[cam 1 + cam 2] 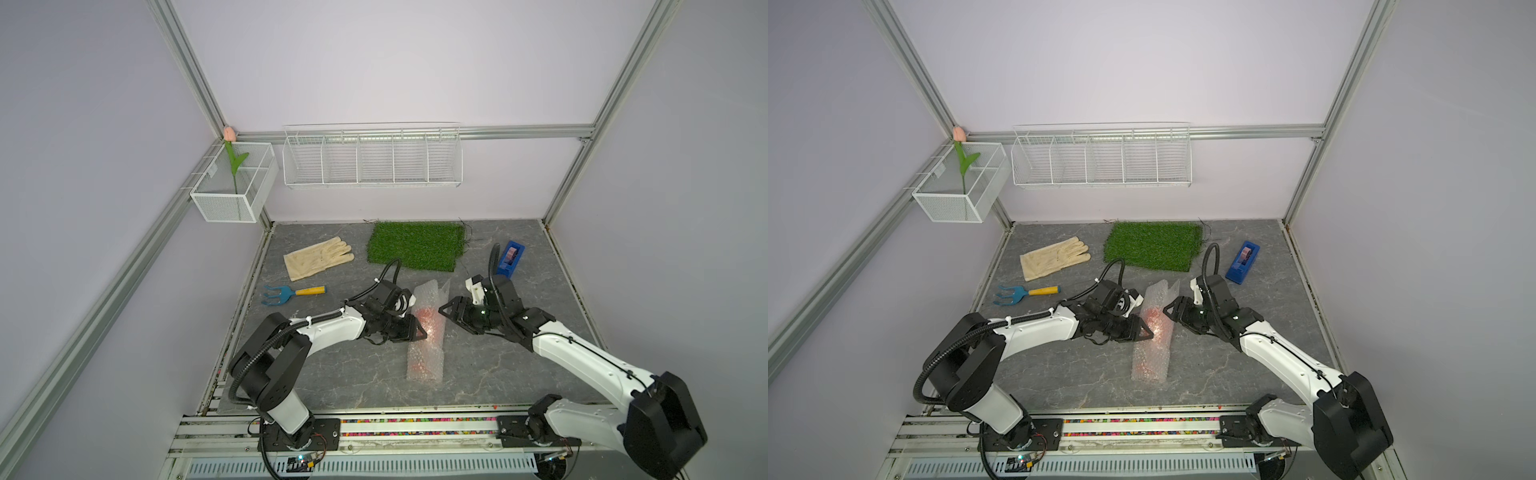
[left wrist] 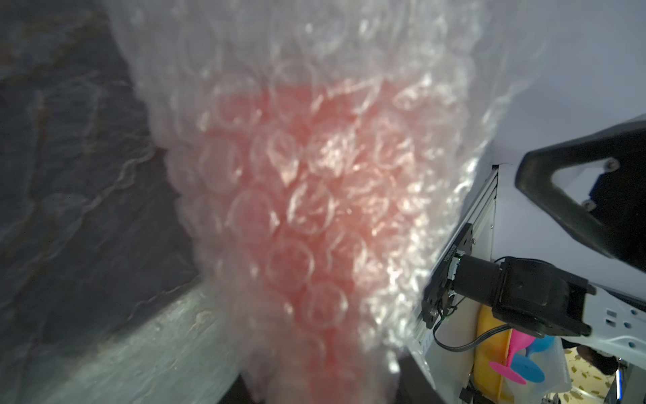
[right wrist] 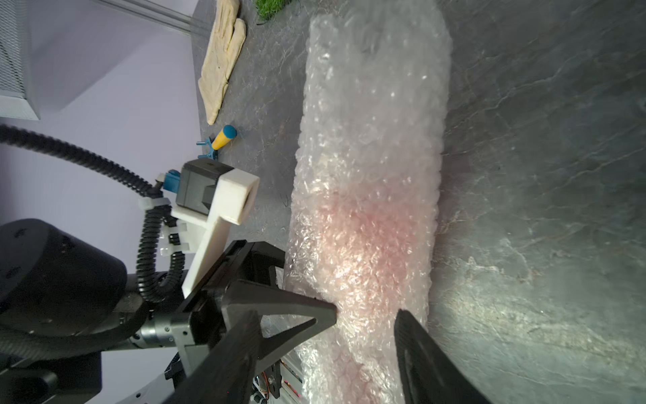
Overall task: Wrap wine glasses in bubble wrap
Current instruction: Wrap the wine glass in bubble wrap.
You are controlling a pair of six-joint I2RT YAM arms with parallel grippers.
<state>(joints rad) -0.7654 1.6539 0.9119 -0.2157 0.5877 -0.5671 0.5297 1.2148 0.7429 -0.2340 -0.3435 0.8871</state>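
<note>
The bubble wrap point(image 1: 426, 361) point(image 1: 1150, 365) lies mid-table as a long rolled tube. The red-orange wine glass point(image 1: 424, 318) point(image 1: 1152, 316) shows through it as a blurred red patch and is otherwise hidden. My left gripper point(image 1: 419, 330) point(image 1: 1144, 330) is at the roll's left side, shut on the bubble wrap. In the left wrist view the wrap point(image 2: 314, 52) and the red glass point(image 2: 307, 196) fill the space between its jaws point(image 2: 321, 384). My right gripper point(image 1: 446, 311) point(image 3: 328, 313) stands open at the right side, its fingers astride the roll point(image 3: 374, 105).
A cream glove point(image 1: 318, 257), a green turf mat point(image 1: 415, 245) and a blue tape dispenser point(image 1: 510, 258) lie along the back. A blue and yellow hand rake point(image 1: 291, 293) lies behind my left arm. A wire basket point(image 1: 372, 160) and a mesh box point(image 1: 232, 195) hang on the walls.
</note>
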